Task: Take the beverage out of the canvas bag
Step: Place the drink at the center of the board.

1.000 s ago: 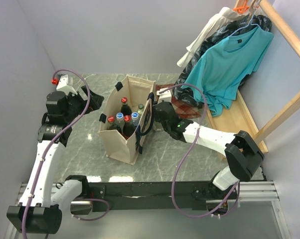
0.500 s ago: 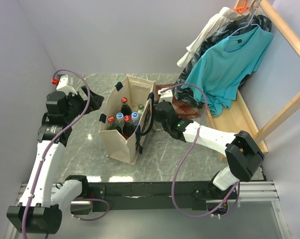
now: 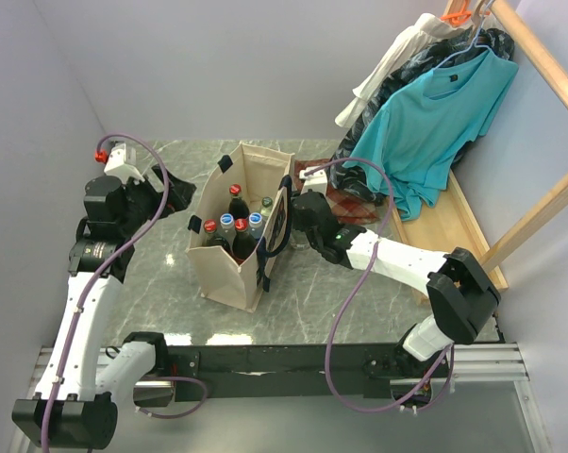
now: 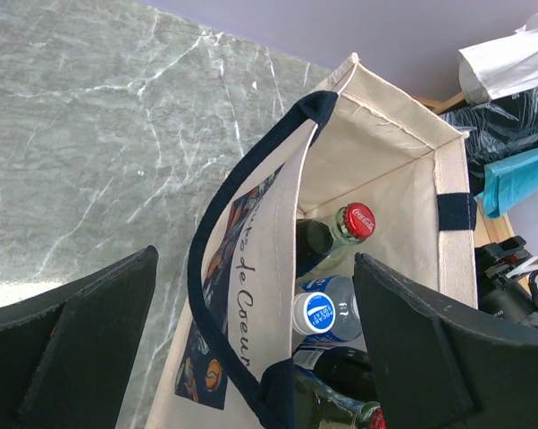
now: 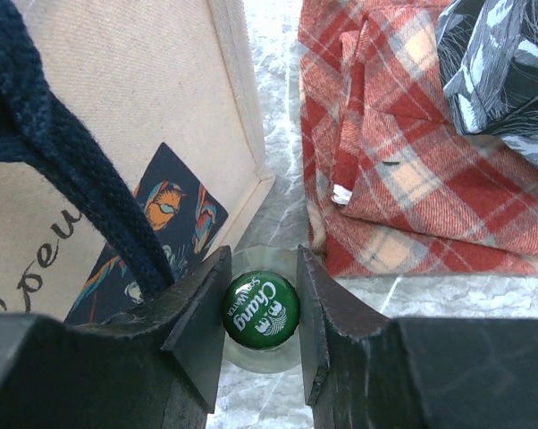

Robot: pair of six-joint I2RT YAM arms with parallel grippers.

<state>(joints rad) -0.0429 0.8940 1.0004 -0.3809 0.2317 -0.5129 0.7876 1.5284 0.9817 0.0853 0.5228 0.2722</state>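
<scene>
Firmly, the right end effector (image 5: 262, 264) clamps the neck of a green-capped beverage bottle (image 5: 261, 311), which is outside the canvas bag (image 3: 225, 274), between it and the red plaid cloth (image 5: 412, 179). The left end effector (image 4: 256, 268) hangs wide open by the bag's opposite side; other bottles (image 4: 327, 313) stand inside.

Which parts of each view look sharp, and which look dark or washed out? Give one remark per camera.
Top external view: soft, even light, faint shadows around the canvas bag. Left wrist view: blue cap crisp; the left gripper's fingers dark, featureless. Right wrist view: green-capped bottle sharp between the right gripper's dark fingers; red plaid cloth crisp too.
</scene>
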